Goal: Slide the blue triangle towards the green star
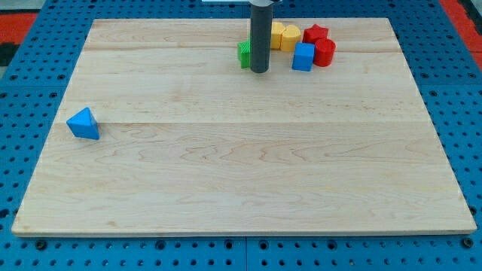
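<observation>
**Blue triangle block far from tip**

Blue triangular block lying alone near the wooden board's left edge, well apart from everything else. No claw on this arm, only a dark straight rod holding nothing, with my tip down on the board near the view's top centre. Touching or just beside the tip, on its left: a green block, partly hidden by the rod, shape unclear. Further right, a tight cluster: 2 yellow blocks, 1 blue cube, 1 red star-like block, 1 red rounded block. Around the board, blue pegboard.
</observation>
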You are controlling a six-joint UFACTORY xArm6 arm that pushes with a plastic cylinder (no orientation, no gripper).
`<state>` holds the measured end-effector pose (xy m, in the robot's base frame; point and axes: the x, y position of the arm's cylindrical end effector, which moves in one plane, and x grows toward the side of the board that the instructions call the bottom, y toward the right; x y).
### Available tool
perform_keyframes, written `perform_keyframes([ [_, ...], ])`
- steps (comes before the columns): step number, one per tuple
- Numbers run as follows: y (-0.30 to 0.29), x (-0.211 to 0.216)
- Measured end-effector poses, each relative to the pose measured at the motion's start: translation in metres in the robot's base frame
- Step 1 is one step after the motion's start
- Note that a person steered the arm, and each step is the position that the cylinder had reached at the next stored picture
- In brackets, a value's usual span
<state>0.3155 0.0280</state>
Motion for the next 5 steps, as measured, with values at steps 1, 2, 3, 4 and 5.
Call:
perform_keyframes([
  [1,0.000,-0.007],
  [2,-0.047,0.055],
  [3,-0.108,0.126],
  [4,-0.173,0.189],
  [5,-0.264,0.233],
])
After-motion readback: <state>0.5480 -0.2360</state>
